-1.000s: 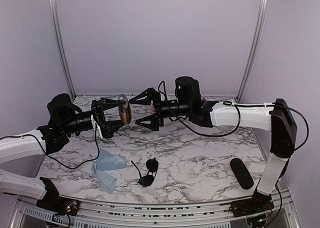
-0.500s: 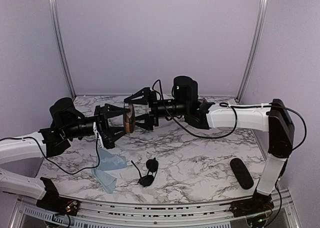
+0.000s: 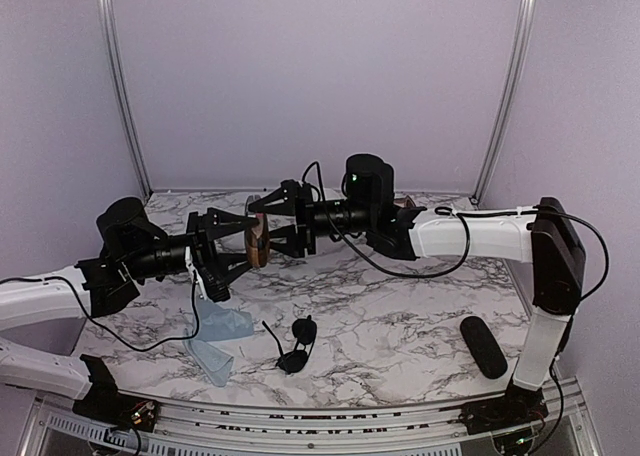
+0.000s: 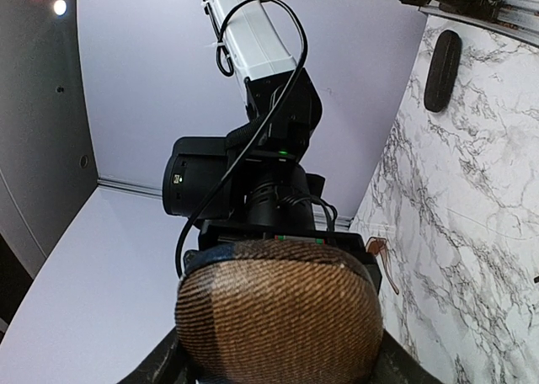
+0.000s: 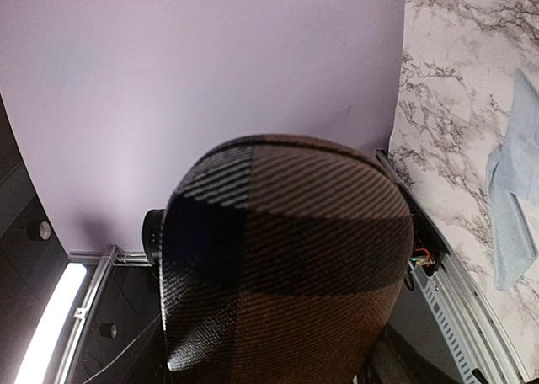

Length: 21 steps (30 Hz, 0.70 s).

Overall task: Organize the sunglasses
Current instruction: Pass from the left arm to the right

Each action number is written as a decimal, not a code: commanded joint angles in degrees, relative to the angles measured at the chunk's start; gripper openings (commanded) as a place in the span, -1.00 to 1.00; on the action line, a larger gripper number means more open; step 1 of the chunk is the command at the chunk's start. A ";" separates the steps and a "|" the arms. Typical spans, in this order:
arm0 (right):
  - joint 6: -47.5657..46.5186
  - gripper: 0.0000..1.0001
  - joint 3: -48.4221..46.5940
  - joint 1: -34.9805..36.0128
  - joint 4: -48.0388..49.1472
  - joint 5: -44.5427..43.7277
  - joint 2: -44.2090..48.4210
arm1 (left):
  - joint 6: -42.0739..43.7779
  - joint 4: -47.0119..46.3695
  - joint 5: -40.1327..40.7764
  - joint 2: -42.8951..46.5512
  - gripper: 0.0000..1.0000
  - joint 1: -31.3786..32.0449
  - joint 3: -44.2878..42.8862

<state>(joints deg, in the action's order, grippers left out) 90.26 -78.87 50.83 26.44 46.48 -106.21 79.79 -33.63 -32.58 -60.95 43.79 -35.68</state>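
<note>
The brown woven case [image 3: 257, 244] hangs in the air between both arms. My left gripper [image 3: 243, 248] is shut on one end; the case fills the left wrist view [image 4: 278, 317]. My right gripper [image 3: 270, 223] is shut on the other end, which fills the right wrist view [image 5: 286, 266]. The small black sunglasses [image 3: 298, 344] lie folded open on the marble table near the front. A bit of the brown sunglasses [image 4: 380, 253] shows on the table behind the right arm.
A blue cloth [image 3: 218, 338] lies crumpled at the front left, also in the right wrist view [image 5: 514, 190]. The oblong black case [image 3: 483, 346] lies at the front right, also in the left wrist view [image 4: 442, 58]. Purple walls enclose the table.
Both grippers came together at mid-table. The left one brought the brown case right and down; the right one moved left and shut on the case's other end.
</note>
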 commanded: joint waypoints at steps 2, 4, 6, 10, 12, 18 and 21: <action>-3.67 0.04 -2.91 0.18 5.91 1.74 0.70 | -7.99 3.02 1.80 1.57 0.16 0.51 0.74; -4.39 0.02 -2.47 -0.54 5.79 1.43 1.10 | -8.86 4.28 2.83 2.24 0.30 0.51 0.75; -4.95 0.01 -1.79 -1.33 5.86 0.85 1.75 | -9.86 5.12 4.29 2.52 0.40 0.52 0.87; -7.78 -0.04 -1.15 -2.24 3.55 0.00 2.71 | -14.24 7.34 5.91 2.10 0.96 0.51 -0.55; -11.34 -0.10 -1.41 -4.36 -0.38 -1.64 3.46 | -16.27 8.03 6.31 2.03 0.98 0.51 -1.31; -21.48 -0.10 -2.16 -6.99 -10.74 -5.94 5.61 | -30.84 8.04 14.07 1.72 0.98 0.51 -5.15; -26.14 -0.11 -3.27 -8.26 -15.04 -7.75 6.12 | -43.41 7.79 21.88 0.91 0.99 0.44 -8.68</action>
<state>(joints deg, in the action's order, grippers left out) 72.25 -78.89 43.94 17.30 41.91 -102.98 53.78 -25.52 -21.06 -59.75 44.21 -38.74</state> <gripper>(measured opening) 0.655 0.993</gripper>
